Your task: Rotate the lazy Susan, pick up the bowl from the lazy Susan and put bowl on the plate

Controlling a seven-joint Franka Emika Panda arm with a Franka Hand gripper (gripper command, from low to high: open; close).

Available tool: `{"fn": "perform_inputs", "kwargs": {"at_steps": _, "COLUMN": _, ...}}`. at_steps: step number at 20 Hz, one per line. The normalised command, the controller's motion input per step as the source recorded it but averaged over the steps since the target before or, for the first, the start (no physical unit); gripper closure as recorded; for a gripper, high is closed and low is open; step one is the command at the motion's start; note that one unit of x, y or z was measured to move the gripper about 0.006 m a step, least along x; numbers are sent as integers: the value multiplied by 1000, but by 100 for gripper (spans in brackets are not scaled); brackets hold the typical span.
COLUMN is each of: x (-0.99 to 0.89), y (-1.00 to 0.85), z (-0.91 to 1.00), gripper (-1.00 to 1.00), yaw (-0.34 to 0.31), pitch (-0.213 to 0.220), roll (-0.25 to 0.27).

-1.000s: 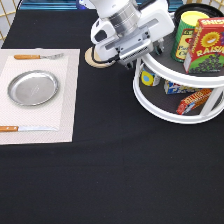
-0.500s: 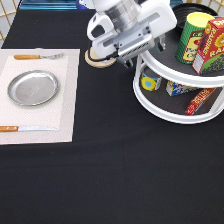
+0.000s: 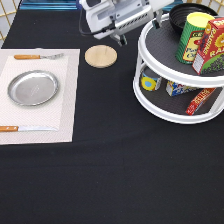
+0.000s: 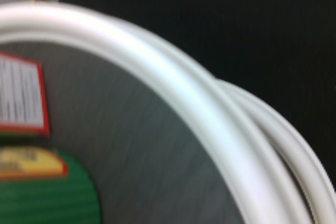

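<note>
Since the earlier frames the arm has been carried up toward the exterior view's top, so that the wooden coaster [image 3: 101,55], formerly half covered by the hand, is now seen whole on the black table [image 3: 110,170].

From the exterior view, the gripper [image 3: 119,36] is found at the top, just beside the upper rim of the lazy Susan [image 3: 165,102] on its left side; the fingers are wide open. Nothing can be seen held. The bowl [image 3: 186,14] is seated on the upper tier at the far side, behind a green can [image 3: 192,38] and a red box [image 3: 210,45]. Small packets are kept on the lower tier. Well apart, at the view's left, the plate [image 3: 32,88] is laid bare on a pale placemat [image 3: 64,100], between a fork [image 3: 37,57] above and a knife [image 3: 25,129] below.

From the wrist view, the white rims of both tiers of the lazy Susan [image 4: 202,115] are shown close up, with the grey ribbed tray surface, the green can [image 4: 45,195] and the red-edged box [image 4: 19,95] on it.
</note>
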Motion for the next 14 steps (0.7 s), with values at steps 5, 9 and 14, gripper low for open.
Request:
{"fn": "perform_inputs", "kwargs": {"at_steps": 5, "x": -901, "y": 87, "z": -242, "gripper": -100, "yaw": -38, "pitch": -4, "roll": -53}}
{"fn": "perform_inputs", "kwargs": {"at_steps": 9, "x": -564, "y": 251, "z": -369, "gripper": -100, "yaw": -48, "pitch": 1, "roll": -2}}
{"fn": "perform_inputs", "kwargs": {"at_steps": 14, "x": -60, "y": 407, "z": -410, "gripper": -100, "yaw": -40, "pitch": 57, "roll": -5}}
